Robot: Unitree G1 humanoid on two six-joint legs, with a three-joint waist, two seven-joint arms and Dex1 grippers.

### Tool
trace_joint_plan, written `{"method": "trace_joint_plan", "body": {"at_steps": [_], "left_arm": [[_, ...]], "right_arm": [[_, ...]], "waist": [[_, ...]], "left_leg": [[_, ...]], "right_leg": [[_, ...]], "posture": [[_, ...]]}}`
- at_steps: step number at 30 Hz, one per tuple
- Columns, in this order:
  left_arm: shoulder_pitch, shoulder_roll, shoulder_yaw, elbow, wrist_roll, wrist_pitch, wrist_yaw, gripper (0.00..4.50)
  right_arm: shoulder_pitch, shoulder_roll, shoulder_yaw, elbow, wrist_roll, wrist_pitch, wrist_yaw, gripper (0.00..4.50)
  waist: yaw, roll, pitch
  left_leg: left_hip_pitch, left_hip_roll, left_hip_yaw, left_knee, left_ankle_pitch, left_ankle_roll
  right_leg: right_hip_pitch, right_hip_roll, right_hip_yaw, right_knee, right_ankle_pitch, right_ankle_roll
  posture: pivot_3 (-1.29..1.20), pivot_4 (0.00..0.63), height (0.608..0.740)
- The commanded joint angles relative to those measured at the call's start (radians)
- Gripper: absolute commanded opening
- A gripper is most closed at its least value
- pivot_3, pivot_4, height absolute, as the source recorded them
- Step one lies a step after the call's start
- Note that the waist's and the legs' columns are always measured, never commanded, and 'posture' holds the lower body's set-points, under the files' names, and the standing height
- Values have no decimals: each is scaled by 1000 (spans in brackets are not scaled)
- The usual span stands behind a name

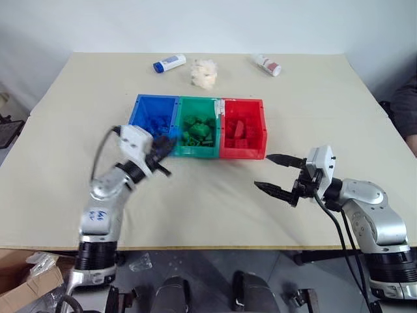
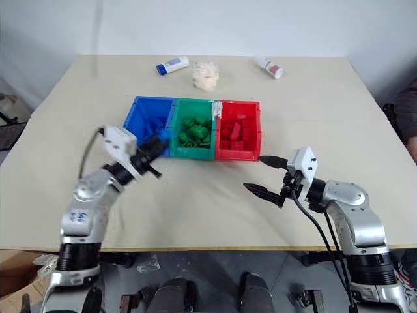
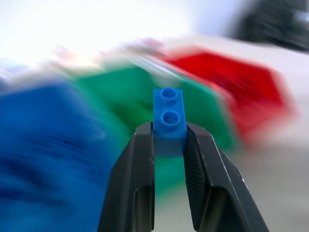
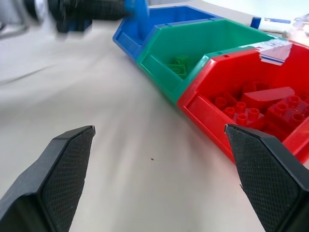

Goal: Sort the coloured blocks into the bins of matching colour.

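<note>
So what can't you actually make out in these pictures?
- Left wrist view: the bins behind the blue block are motion-blurred, so their contents are unreadable.
- Right wrist view: the left gripper is blurred and cut off by the edge.
- Head views: lettering on the two white bottles is too small.
- The person is cut off at the edge.

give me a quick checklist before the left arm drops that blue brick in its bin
1. Left gripper shut on the blue brick, studs visible between the fingers: ok.
2. Brick colour matches the blue bin: ok.
3. Gripper placed over the blue bin: it is at the bin's near edge by the green bin; whether it is inside the rim, cannot tell.
4. Blue bin has room: ok, bricks lie low in it.
5. Right gripper open, holding nothing, clear in front of the red bin: ok.
</note>
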Motion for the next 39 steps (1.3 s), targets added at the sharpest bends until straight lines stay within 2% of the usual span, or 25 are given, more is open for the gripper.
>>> {"method": "trace_joint_plan", "body": {"at_steps": [1, 5, 8, 12, 18, 21, 25, 29, 34, 39], "left_arm": [[-63, 26, 12, 121, 23, -65, 2, 467], [-150, 58, 10, 297, 37, -122, -30, 467], [-223, 96, 8, 403, 37, -97, -58, 1466], [-256, 124, 4, 431, 29, -97, -102, 2614], [-203, 191, 15, 305, -55, 63, -235, 4434], [-110, 238, 65, 194, -130, 53, -335, 4474], [32, 285, 135, 92, -196, 112, -354, 4474], [177, 327, 164, 46, -229, 43, -478, 4474], [318, 407, 228, 111, -209, -56, -580, 4474], [326, 451, 277, 207, -198, -154, -608, 4474]], "right_arm": [[-30, 4, -11, 0, 3, -29, 5, 4500], [-62, 16, -12, 22, 10, -36, 5, 4500], [-83, 19, -18, 39, 11, -43, 5, 4500], [-85, 19, -18, 48, 9, -52, 9, 4500], [-79, 18, -18, 46, 11, -59, 11, 4500], [-80, 9, -21, 55, 11, -62, 20, 4500], [-81, -3, -19, 72, 2, -64, 37, 4500], [-81, -25, -2, 100, -22, -74, 70, 4500], [-99, -57, 9, 179, -66, -113, 126, 4500], [-136, -71, 33, 259, -115, -164, 173, 4500]], "waist": [[0, 0, 0], [-1, 0, 0], [-2, 0, 0], [-2, 0, 0], [-6, 0, 0], [-19, 0, 0], [-29, 0, 0], [-28, 0, 0], [-26, 0, 0], [-28, 0, 0]], "left_leg": [[0, 0, 0, 0, 0, 0], [0, 0, 0, 1, 0, 0], [0, 0, 0, 0, 0, 0], [0, 0, 1, 0, 0, 0], [0, 0, 1, 0, 0, 0], [-1, 0, 1, -1, 0, 0], [0, 0, 1, -2, 0, -1], [1, 0, 2, -2, 0, -1], [0, 0, 2, -2, 0, -1], [1, 1, 2, -2, 0, -1]], "right_leg": [[0, 0, 0, 0, 0, 0], [0, 0, 0, 0, 0, 0], [0, 0, 0, 0, 0, 0], [0, 0, -1, 0, 0, 0], [0, 0, 0, 0, 0, 1], [-1, 0, 0, 0, 0, 1], [-1, 0, 1, 0, 0, 1], [-1, 0, 1, 0, 0, 1], [-2, 0, 1, 0, 0, 0], [-2, 0, 1, 0, 0, 0]], "posture": [[0, 150, 740], [0, 150, 740], [0, 150, 740], [0, 150, 740], [0, 150, 740], [0, 150, 740], [0, 150, 740], [0, 150, 740], [0, 150, 740], [0, 150, 740]]}}
